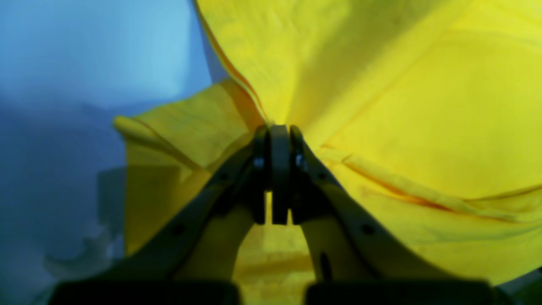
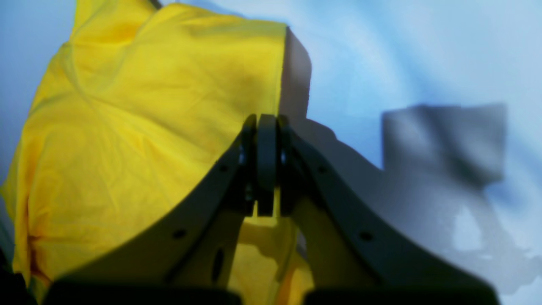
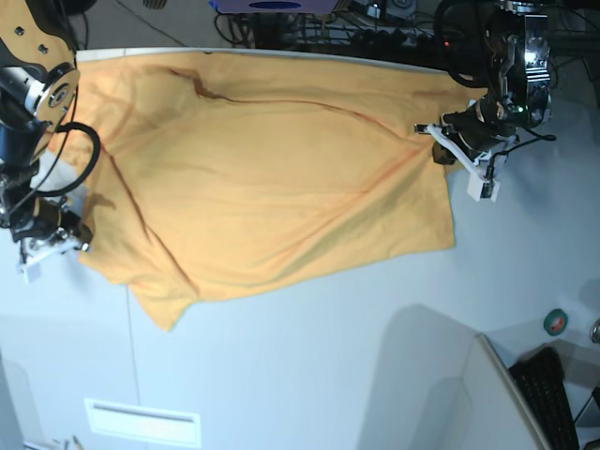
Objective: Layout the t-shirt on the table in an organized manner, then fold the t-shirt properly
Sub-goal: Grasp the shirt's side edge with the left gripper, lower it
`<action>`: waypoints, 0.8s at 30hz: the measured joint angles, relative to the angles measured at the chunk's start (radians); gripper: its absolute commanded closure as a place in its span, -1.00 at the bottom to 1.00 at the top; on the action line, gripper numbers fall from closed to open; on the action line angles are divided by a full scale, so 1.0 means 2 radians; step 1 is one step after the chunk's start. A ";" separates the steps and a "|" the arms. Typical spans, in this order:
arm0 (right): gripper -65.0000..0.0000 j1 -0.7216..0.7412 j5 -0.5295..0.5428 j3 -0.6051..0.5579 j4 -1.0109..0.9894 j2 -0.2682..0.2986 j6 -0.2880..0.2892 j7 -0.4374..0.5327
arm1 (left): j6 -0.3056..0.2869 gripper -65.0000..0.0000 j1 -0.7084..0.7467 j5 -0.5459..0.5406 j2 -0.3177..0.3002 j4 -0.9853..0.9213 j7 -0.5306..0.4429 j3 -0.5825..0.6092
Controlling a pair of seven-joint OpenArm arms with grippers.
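Note:
The orange-yellow t-shirt (image 3: 272, 178) lies spread wide across the pale table (image 3: 328, 356), pulled between my two grippers, with long creases running through it. My left gripper (image 3: 433, 139) is at the shirt's right edge in the base view, shut on the cloth. In the left wrist view the left gripper (image 1: 279, 128) pinches a gather of t-shirt (image 1: 402, 106) fabric. My right gripper (image 3: 82, 239) holds the shirt's left edge low near the table. In the right wrist view the right gripper (image 2: 266, 117) is shut on the t-shirt (image 2: 148, 106) at a straight hem edge.
A green tape roll (image 3: 557, 322) and a black keyboard (image 3: 553, 394) sit at the lower right beside a raised white panel (image 3: 450, 375). Cables and equipment (image 3: 375, 28) line the far edge. A slotted plate sits near the front left.

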 measured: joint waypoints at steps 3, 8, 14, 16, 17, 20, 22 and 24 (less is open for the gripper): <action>1.00 0.000 0.000 0.000 0.000 0.000 0.000 0.000 | 0.000 1.00 -0.002 0.002 0.000 -0.014 0.001 -0.003; 1.00 -0.001 0.000 0.000 0.000 0.000 0.000 0.000 | 0.000 0.83 -0.002 0.000 0.000 -0.013 0.000 -0.004; 1.00 -0.001 0.000 0.000 0.000 0.000 0.000 0.000 | -0.002 -0.22 0.005 -0.005 0.002 0.007 0.004 -0.034; 1.00 -0.001 -0.001 0.000 0.000 0.000 0.000 0.000 | -0.002 -0.24 0.004 -0.004 0.001 0.020 0.004 -0.064; 1.00 -0.001 -0.001 0.000 0.000 0.000 0.000 0.000 | 0.002 -0.25 0.002 -0.003 0.000 0.027 0.006 -0.079; 1.00 -0.001 0.002 0.000 0.000 -0.001 0.000 0.000 | 0.000 -0.25 -0.030 0.003 0.000 0.032 0.037 -0.106; 1.00 -0.001 0.001 0.000 0.000 -0.001 0.000 0.000 | -0.002 -0.25 -0.073 0.002 -0.001 0.005 0.037 -0.107; 1.00 -0.001 0.001 0.000 0.000 0.000 0.000 0.000 | -0.007 -0.25 -0.132 0.001 -0.002 -0.054 0.033 -0.101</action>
